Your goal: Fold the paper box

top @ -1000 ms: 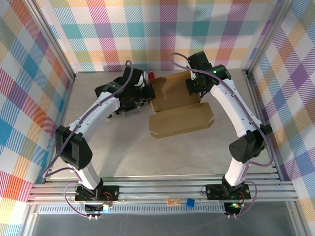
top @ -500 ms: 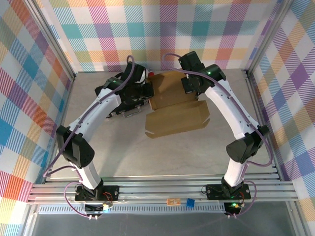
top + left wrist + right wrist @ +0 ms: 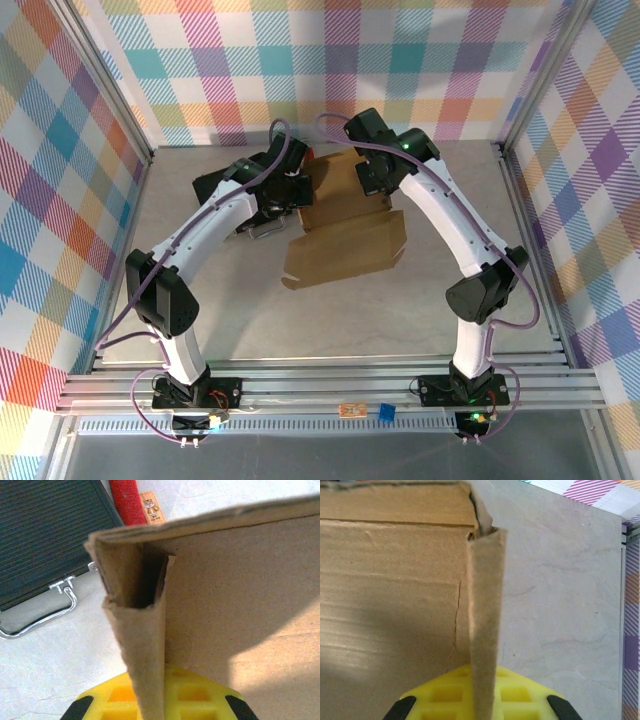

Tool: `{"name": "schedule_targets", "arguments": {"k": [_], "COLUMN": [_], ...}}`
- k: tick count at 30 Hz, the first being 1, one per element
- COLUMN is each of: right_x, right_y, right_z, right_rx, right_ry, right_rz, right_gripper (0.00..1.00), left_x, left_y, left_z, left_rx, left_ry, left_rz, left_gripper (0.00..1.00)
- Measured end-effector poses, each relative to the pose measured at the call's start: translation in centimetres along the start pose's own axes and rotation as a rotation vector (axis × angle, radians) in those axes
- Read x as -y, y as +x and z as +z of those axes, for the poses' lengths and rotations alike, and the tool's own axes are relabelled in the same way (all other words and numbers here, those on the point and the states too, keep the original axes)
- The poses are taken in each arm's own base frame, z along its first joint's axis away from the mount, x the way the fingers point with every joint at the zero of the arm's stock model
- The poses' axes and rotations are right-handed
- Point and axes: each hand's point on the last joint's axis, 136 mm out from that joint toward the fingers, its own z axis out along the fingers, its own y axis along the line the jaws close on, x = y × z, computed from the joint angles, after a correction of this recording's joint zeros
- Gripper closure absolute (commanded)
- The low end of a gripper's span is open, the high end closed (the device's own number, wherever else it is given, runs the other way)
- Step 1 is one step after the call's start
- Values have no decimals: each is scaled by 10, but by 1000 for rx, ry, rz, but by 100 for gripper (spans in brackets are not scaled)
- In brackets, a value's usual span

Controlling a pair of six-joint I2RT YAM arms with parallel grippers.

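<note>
The brown cardboard paper box (image 3: 345,235) lies mid-table, partly folded, with its lid flap spread toward the near side. My left gripper (image 3: 300,190) is at the box's far-left corner. In the left wrist view a doubled side wall (image 3: 142,645) runs straight down between the yellow jaws of the left gripper (image 3: 150,702), which is shut on it. My right gripper (image 3: 376,180) is at the far-right corner. It too is shut, on the upright right side wall (image 3: 485,620) standing between the jaws of the right gripper (image 3: 483,702).
A black case (image 3: 45,535) with a metal handle (image 3: 65,592) lies just left of the box, also visible as the case (image 3: 222,185) from above. A red cylinder (image 3: 127,500) and a small orange tag (image 3: 151,507) sit behind the box. Metal frame rails (image 3: 330,385) border the table.
Both grippers have shifted left together, carrying the box leftward and turning it slightly. The near flap now lies further left.
</note>
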Motion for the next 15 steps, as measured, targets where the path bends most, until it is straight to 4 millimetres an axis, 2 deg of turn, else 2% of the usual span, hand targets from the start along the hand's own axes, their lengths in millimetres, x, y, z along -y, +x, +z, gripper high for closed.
{"name": "schedule_targets", "arguments": {"k": [3, 6, 9, 15], "right_x": [0, 0, -1, -2], "right_y": [1, 3, 3, 6], "right_z": [0, 1, 2, 6], "right_rx": [-6, -12, -17, -30], "right_ry": [-2, -6, -13, -25], "right_rz": [2, 2, 6, 10], "right_gripper": [100, 100, 100, 100], "left_x": [-1, -1, 0, 10], "left_y": [7, 13, 12, -3], "left_z": [6, 11, 8, -16], "left_rx": [-21, -43, -49, -22], "left_ry": [7, 33, 78, 205], "left_rz": [4, -13, -47, -102], "left_gripper": [70, 62, 57, 53]}}
